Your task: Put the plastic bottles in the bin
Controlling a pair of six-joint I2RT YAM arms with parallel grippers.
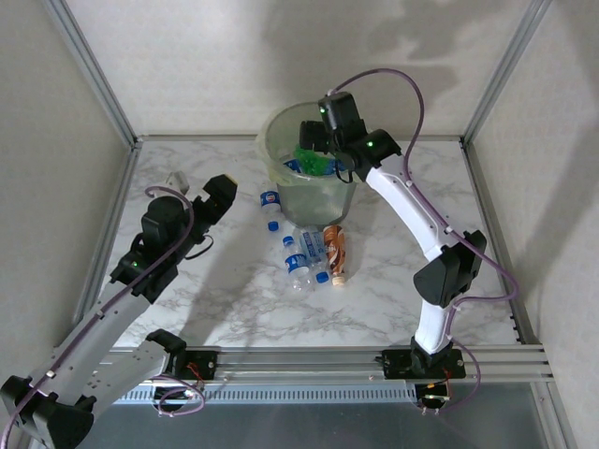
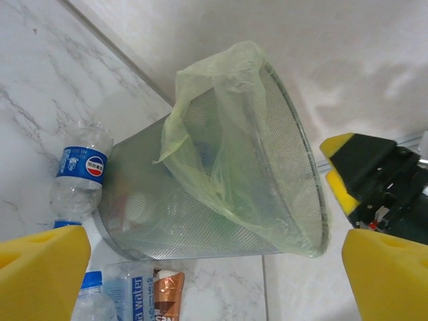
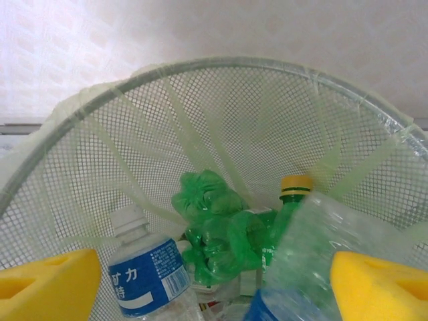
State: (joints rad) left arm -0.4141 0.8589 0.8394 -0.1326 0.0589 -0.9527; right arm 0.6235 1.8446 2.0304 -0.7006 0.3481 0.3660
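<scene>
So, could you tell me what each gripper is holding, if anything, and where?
Nothing is held. The left gripper is open and empty; the right gripper stands open over the bin, nothing between its pads.

One bin, four bottles lying outside it, two arms

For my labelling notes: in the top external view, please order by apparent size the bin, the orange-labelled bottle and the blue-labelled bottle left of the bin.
1. the bin, by far largest.
2. the orange-labelled bottle.
3. the blue-labelled bottle, looking a little shorter, but the bin may hide its end.
</scene>
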